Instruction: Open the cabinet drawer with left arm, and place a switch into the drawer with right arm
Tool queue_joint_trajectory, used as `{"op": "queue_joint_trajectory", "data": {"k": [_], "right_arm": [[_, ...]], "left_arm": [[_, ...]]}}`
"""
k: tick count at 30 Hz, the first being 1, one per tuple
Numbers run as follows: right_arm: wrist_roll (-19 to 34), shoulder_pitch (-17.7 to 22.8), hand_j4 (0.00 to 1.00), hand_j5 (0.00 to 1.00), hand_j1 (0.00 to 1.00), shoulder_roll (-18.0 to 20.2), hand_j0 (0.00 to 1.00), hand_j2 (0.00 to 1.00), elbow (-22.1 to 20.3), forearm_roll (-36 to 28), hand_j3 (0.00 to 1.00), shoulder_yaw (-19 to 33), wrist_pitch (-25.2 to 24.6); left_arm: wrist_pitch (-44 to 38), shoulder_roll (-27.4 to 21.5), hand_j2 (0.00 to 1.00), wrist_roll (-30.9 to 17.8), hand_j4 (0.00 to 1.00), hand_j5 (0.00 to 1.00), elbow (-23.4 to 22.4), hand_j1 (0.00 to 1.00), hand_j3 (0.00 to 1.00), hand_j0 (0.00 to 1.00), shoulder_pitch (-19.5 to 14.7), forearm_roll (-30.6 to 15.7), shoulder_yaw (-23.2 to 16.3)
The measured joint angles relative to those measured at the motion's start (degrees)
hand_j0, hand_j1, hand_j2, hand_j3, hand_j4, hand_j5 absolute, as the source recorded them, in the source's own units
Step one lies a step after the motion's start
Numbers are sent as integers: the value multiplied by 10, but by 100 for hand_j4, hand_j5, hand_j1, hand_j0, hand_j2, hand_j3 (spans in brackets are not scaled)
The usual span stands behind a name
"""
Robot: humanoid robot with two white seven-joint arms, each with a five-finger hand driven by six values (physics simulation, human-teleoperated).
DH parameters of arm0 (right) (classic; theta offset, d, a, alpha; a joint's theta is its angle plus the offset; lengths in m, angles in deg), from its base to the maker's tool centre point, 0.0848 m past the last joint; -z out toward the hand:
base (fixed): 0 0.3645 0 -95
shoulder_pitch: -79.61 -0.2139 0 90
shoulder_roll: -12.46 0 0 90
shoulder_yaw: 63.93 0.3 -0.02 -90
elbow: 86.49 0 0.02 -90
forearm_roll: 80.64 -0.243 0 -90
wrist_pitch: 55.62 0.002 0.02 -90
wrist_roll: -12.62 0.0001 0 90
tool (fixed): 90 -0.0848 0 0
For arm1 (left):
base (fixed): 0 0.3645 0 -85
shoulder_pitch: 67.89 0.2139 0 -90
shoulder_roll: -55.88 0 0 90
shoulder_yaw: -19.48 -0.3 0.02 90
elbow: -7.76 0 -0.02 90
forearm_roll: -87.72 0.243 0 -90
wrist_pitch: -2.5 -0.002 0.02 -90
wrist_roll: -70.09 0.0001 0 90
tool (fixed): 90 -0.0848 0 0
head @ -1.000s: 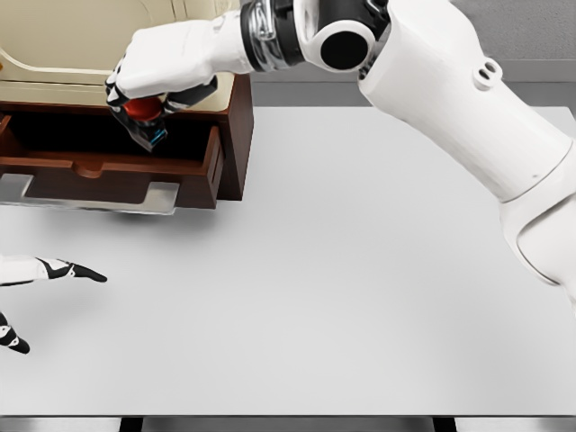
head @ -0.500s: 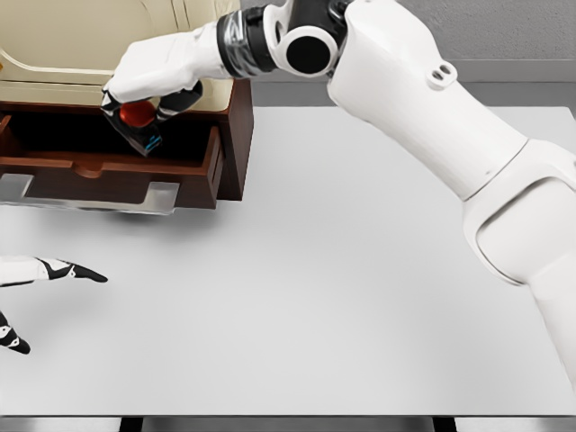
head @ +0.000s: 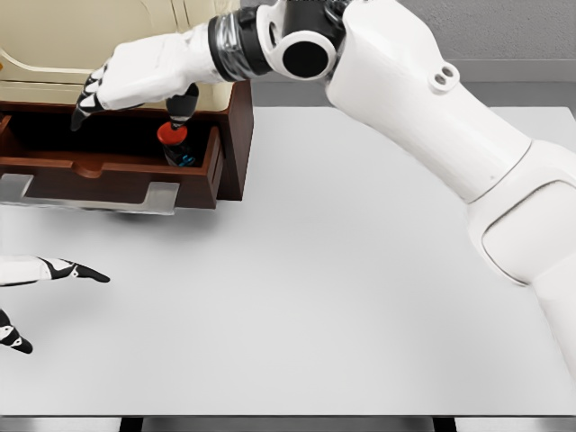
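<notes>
The right hand hangs over the open drawer, fingers spread, the switch ungripped below.

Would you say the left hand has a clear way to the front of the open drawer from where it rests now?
Probably yes. The left hand lies open on the table below the drawer, with bare surface between; the right hand is above the drawer, not before its front.

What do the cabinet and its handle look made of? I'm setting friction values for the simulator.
The cabinet looks like dark reddish-brown wood with a smooth, slightly glossy finish. The drawer's handle looks like brushed grey metal, pale and reflective, though a render leaves that open.
</notes>
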Motion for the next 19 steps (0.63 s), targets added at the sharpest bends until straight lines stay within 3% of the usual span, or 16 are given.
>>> {"op": "queue_joint_trajectory", "data": {"k": [4,7,10,13,16,19], "right_arm": [[0,62,100,100,100,150,100,100,-180,1,100,46,1],[0,167,100,100,100,276,100,100,-244,-21,100,132,1],[0,255,100,100,100,388,100,100,-261,-31,100,171,1],[0,386,100,100,100,450,100,100,-255,-33,100,234,2],[0,398,100,100,100,475,100,100,-243,-36,100,295,1],[0,396,100,100,100,484,100,100,-238,-38,100,309,0]], "left_arm": [[0,4,100,0,100,100,6,100,100,100,0,-4,7],[0,15,100,0,100,100,8,100,100,100,-1,-22,13],[0,39,100,0,100,100,14,100,100,100,-2,-34,26],[0,59,100,0,100,100,26,100,100,100,-1,-32,31],[0,66,100,0,100,100,30,100,100,100,-1,-34,33],[0,69,100,0,100,100,32,100,100,100,-1,-34,33]]}}
